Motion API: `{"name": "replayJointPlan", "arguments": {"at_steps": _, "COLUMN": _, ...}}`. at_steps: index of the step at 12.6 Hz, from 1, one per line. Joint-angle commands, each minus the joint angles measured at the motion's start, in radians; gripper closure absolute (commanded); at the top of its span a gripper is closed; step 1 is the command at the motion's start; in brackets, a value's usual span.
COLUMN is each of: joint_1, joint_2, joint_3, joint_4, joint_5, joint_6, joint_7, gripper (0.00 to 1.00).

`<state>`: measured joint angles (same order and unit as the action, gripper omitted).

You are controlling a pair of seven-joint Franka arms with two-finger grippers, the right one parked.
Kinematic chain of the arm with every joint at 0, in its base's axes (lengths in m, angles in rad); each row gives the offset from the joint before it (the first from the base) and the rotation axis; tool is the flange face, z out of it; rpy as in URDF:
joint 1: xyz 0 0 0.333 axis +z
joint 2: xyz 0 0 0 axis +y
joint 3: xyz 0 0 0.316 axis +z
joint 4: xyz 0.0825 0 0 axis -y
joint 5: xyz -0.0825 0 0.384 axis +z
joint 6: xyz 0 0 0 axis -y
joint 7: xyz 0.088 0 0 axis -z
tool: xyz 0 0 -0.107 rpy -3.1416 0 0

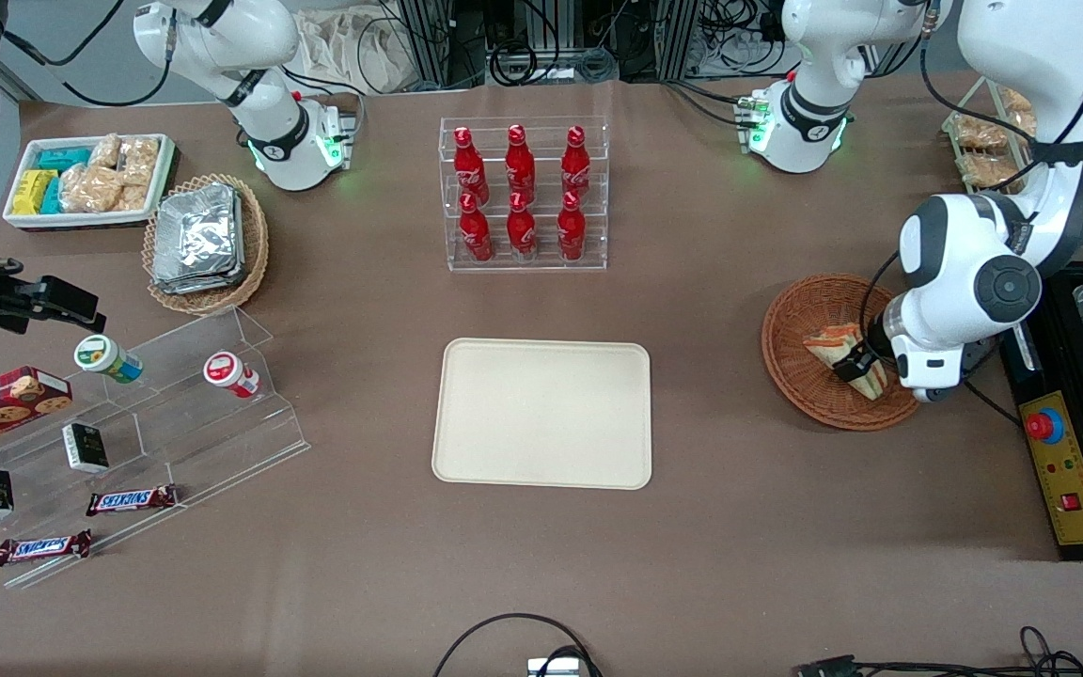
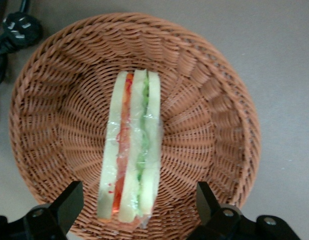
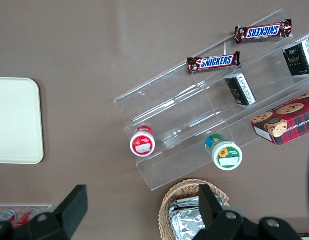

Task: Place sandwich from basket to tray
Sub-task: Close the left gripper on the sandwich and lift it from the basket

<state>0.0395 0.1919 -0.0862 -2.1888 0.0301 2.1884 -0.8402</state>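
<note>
Front view: gripper [image 1: 856,365] above the basket [image 1: 791,324] at the working arm's end of the surface, over the sandwich [image 1: 831,342]; tray [image 1: 542,413] bare, well apart toward the middle. Left wrist view: jaws spread wide, holding nothing, fingers [image 2: 70,202] flanking the sandwich [image 2: 130,150] lying in the basket [image 2: 59,100].

The only words I can read are "SNICKERS", printed on two chocolate bars [image 3: 213,62] [image 3: 262,31] lying on the clear plastic steps [image 3: 194,125]. The red bottles [image 1: 521,193] carry white script too small to make out.
</note>
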Motion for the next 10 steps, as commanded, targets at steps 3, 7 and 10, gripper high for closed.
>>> {"name": "replayJointPlan", "arguments": {"at_steps": 3, "joint_1": -0.003, "joint_2": 0.052, "joint_3": -0.001, "joint_4": -0.003, "joint_5": 0.054, "joint_6": -0.009, "joint_7": -0.049, "gripper": 0.00}}
{"name": "replayJointPlan", "arguments": {"at_steps": 7, "joint_1": -0.004, "joint_2": 0.135, "joint_3": -0.001, "joint_4": 0.024, "joint_5": 0.054, "joint_6": 0.063, "joint_7": -0.054, "gripper": 0.01}}
{"name": "replayJointPlan", "arguments": {"at_steps": 10, "joint_1": -0.003, "joint_2": 0.147, "joint_3": 0.000, "joint_4": 0.057, "joint_5": 0.054, "joint_6": 0.063, "joint_7": -0.076, "gripper": 0.89}}
